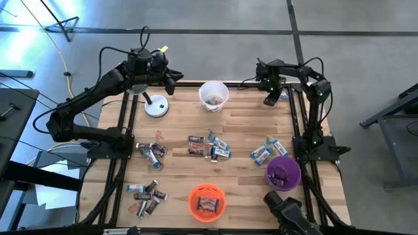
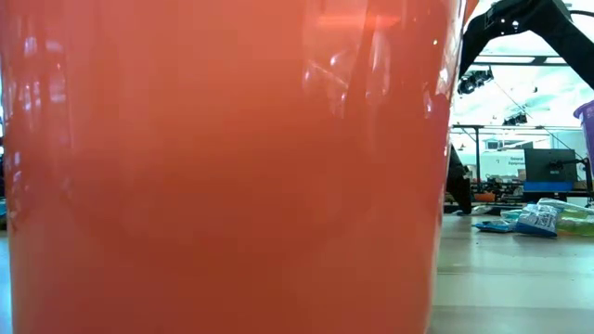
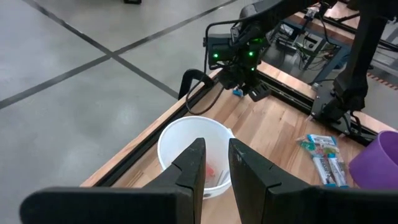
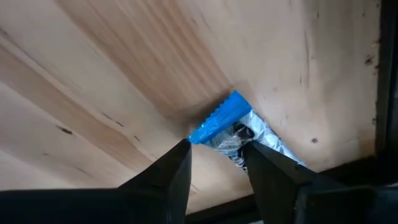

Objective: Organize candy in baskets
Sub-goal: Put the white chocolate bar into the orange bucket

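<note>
**A:** Where is the right gripper (image 4: 214, 158)?

**B:** At the far right corner of the wooden table (image 1: 241, 124), low over a blue-silver candy (image 4: 239, 127). The fingers straddle it with a moderate gap; whether the pads actually touch the wrapper I cannot tell, since the crinkled foil hides the contact.

**A:** How does that piece lie?

**B:** Flat on the planks. In the right wrist view its long axis runs diagonally, with the saw-toothed blue end between the fingertips and the silvery end toward the dark frame rail at the table's edge.

**A:** And the left gripper (image 3: 216, 163)?

**B:** Raised near the far edge, beside the white basket (image 1: 213, 94), fingers narrow with only a slim gap and nothing between them. The basket is a smooth round plastic bucket with a little red-pink showing inside.

**A:** The other containers?

**B:** The orange basket (image 1: 206, 201) stands at the near edge with wrapped bars in it; the low view is filled by its glossy translucent wall. The purple basket (image 1: 283, 173) stands near the right side.

**A:** Loose candy?

**B:** Glossy finger-length bars in scattered clusters: dark brown pieces (image 1: 148, 194) near left, mixed ones (image 1: 209, 147) mid-table, blue-silver bars (image 1: 266, 151) just beside the purple basket, pointing all ways.
</note>
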Controlling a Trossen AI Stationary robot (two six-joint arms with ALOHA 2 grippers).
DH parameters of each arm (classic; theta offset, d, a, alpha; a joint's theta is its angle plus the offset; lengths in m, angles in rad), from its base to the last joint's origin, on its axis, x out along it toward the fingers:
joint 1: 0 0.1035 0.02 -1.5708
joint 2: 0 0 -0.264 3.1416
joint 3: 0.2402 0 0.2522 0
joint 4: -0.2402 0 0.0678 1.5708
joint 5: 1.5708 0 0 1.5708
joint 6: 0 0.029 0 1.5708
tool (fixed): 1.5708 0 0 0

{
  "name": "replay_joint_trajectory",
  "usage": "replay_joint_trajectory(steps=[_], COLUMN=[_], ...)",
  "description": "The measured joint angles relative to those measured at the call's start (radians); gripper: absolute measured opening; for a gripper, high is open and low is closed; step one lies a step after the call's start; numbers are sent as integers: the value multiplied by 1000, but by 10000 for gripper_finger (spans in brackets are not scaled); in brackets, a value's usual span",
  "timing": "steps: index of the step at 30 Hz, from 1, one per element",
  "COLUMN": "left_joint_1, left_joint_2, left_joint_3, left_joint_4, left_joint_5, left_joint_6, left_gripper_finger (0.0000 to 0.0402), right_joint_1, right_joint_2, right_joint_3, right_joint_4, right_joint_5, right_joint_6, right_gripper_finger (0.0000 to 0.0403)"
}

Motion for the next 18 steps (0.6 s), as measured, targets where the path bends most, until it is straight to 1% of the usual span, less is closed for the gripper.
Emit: replay_joint_trajectory(steps=[3, 8, 9, 18], left_joint_1=[0, 0, 0, 0], left_joint_2=[0, 0, 0, 0], left_joint_3=[0, 0, 0, 0], left_joint_4=[0, 0, 0, 1], left_joint_5=[0, 0, 0, 0], left_joint_6=[0, 0, 0, -7], left_gripper_finger=[55, 55, 55, 55], right_joint_1=[22, 38, 40, 41], right_joint_2=[1, 1, 1, 1], right_joint_3=[0, 0, 0, 0], right_joint_4=[11, 19, 18, 4], right_joint_5=[16, 19, 19, 32], right_joint_6=[-2, -3, -3, 47], right_gripper_finger=[106, 23, 13, 1])
